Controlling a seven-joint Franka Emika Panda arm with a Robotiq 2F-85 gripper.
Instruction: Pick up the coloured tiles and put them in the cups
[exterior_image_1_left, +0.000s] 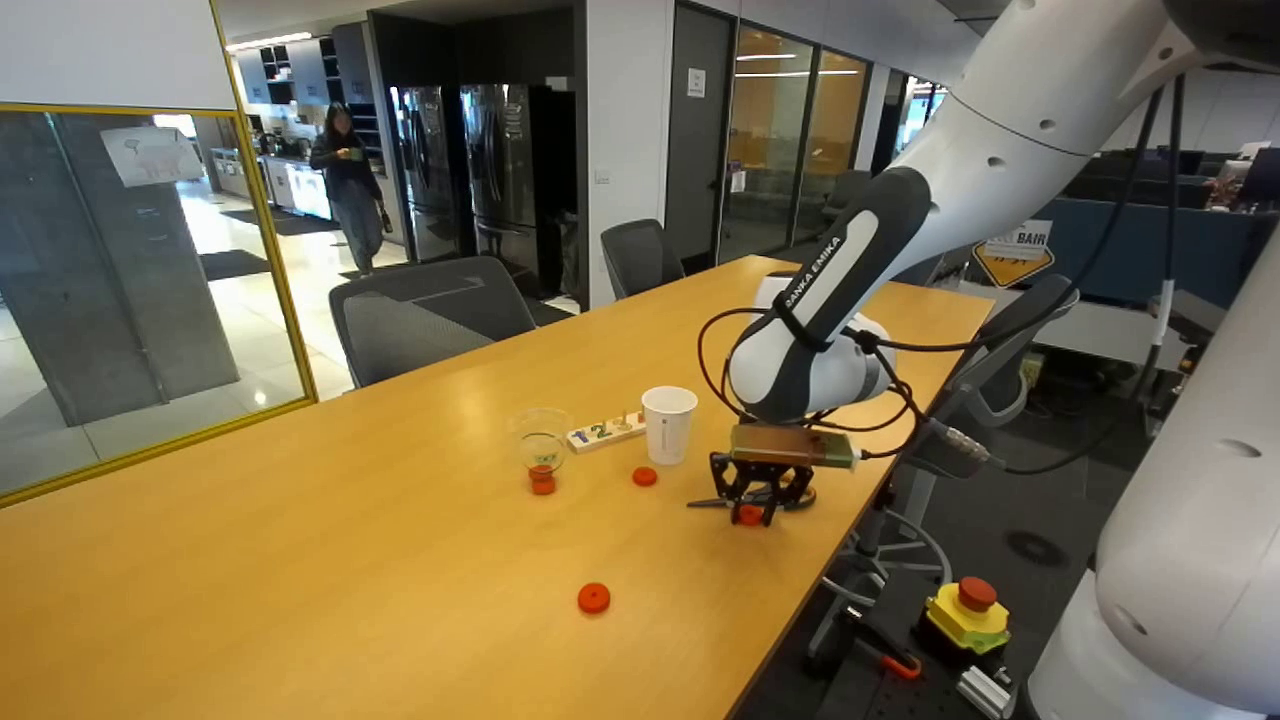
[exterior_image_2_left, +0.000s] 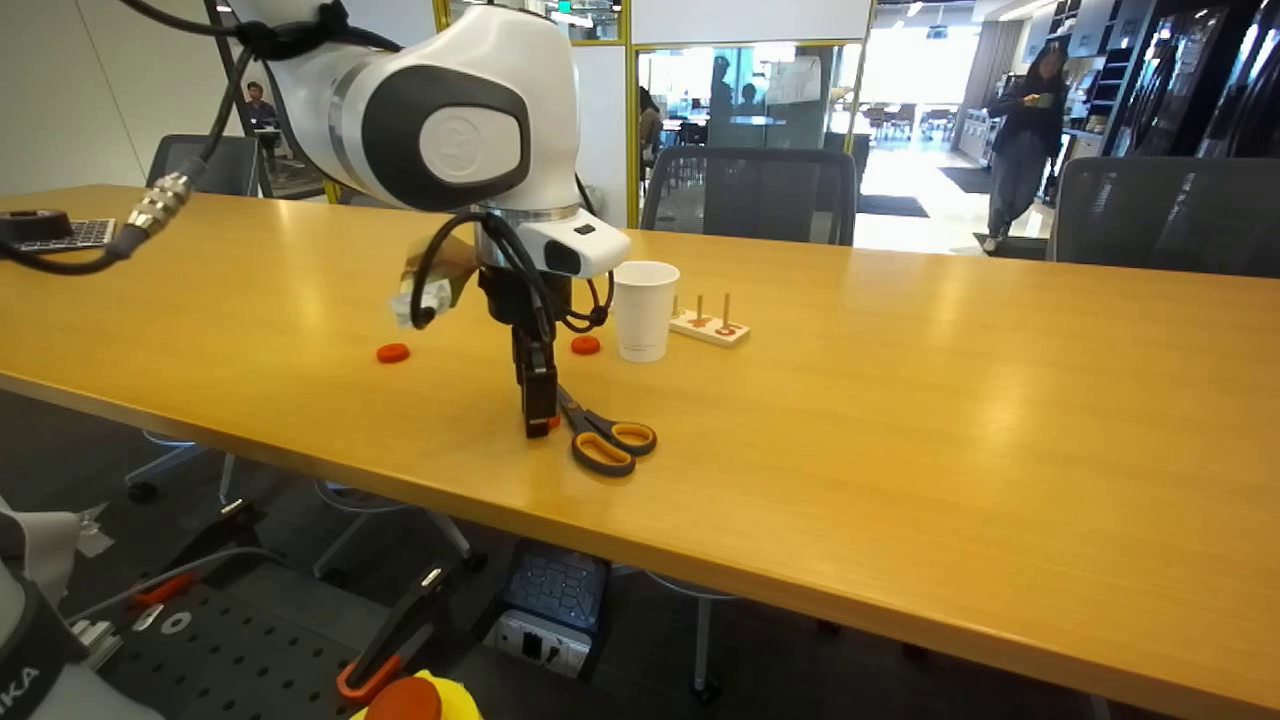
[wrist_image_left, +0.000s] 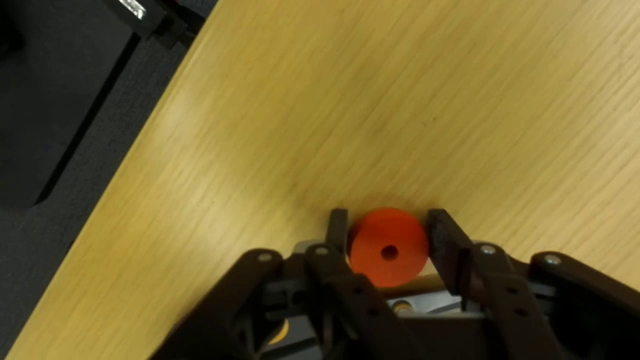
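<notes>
My gripper (exterior_image_1_left: 752, 522) points down at the table and is closing on a round red tile (wrist_image_left: 389, 248), which has a hole in its middle. The fingers (wrist_image_left: 388, 220) lie along both its sides, low at the tabletop. Other red tiles lie on the table: one (exterior_image_1_left: 645, 476) by the white cup and one (exterior_image_1_left: 594, 598) nearer the front. Both also show in an exterior view (exterior_image_2_left: 585, 345), (exterior_image_2_left: 393, 353). The white cup (exterior_image_1_left: 668, 427) stands upright. The clear cup (exterior_image_1_left: 541, 428) has red tiles (exterior_image_1_left: 542, 482) at its base; inside or in front, I cannot tell. Yellow tiles are out of view.
Orange-handled scissors (exterior_image_2_left: 607, 447) lie right beside and partly under my gripper. A white number board with pegs (exterior_image_1_left: 608, 432) lies between the cups. The table edge (wrist_image_left: 150, 122) is close to my gripper. A red button on a yellow box (exterior_image_1_left: 967, 615) is below the table.
</notes>
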